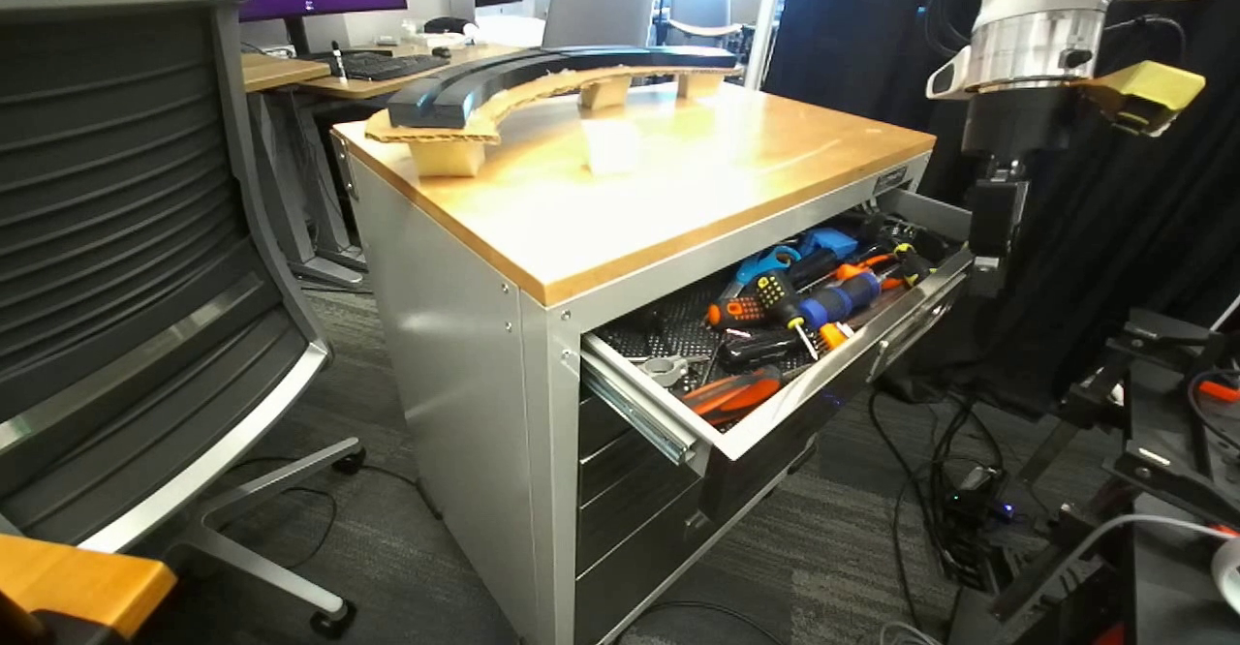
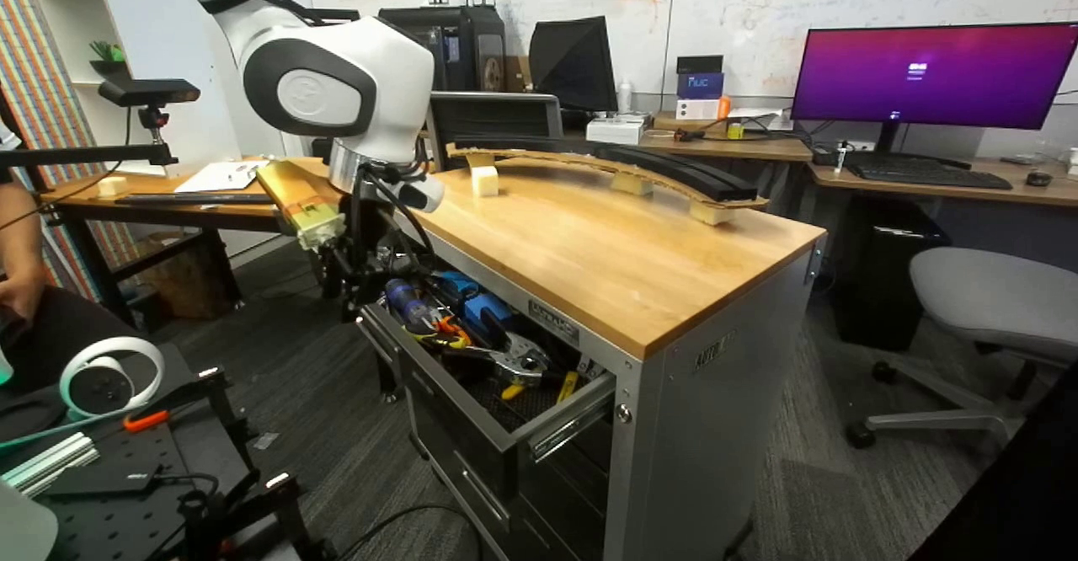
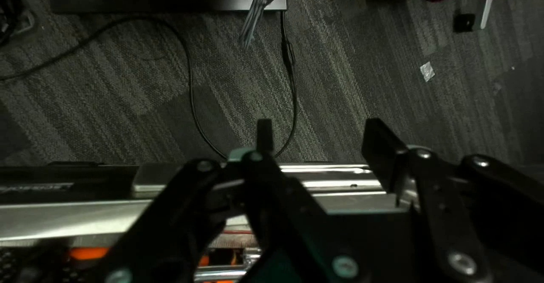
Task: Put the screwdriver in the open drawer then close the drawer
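The drawer (image 1: 651, 385) stands open under the wood top and holds many tools. Its front also shows in an exterior view (image 2: 450, 392) and its rim in the wrist view (image 3: 76, 221). My gripper (image 1: 988, 272) is at the drawer's front edge, toward the far end in that view; it also shows in an exterior view (image 2: 352, 296). In the wrist view the gripper (image 3: 316, 136) is open, with nothing between its fingers, over the drawer's front edge and the floor. A short black tool with yellow dots (image 1: 775, 294) lies on the other tools; I cannot tell whether it is the screwdriver.
A black curved piece on cardboard (image 1: 542, 83) rests on blocks on the cabinet top (image 1: 717, 180). An orange-handled tool (image 1: 731, 395) and a blue-handled tool (image 1: 841, 298) lie in the drawer. A chair (image 1: 126, 238) stands beside the cabinet. Cables lie on the floor.
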